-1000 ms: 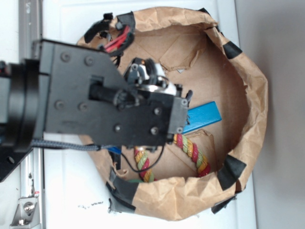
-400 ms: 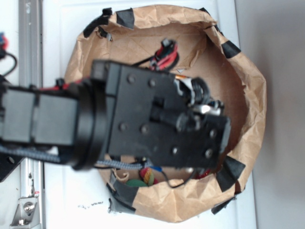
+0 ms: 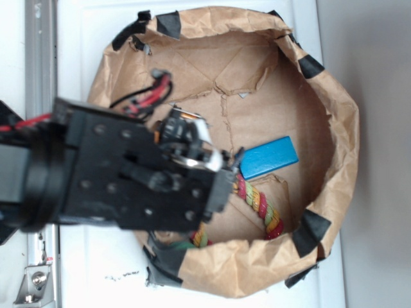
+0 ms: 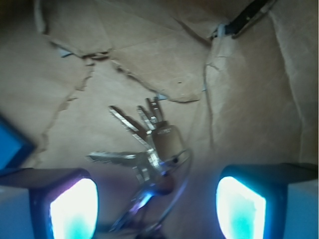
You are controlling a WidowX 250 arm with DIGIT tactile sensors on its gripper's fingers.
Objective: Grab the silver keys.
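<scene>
Black gripper (image 4: 157, 199), seen from my wrist camera, hangs spread wide, its two glowing pads (image 4: 75, 206) well apart with nothing between them but air. Below, the bunch of shiny silver metal keys (image 4: 149, 149) lies fanned from its ring on the crumpled brown paper floor of the bin (image 3: 334, 160), sitting between the pads, which I judge lines them up for a grasp. From the exterior view the arm hides the keys; a blue rectangular block (image 3: 270, 156) and a striped braided rope (image 3: 257, 202) lie nearby.
</scene>
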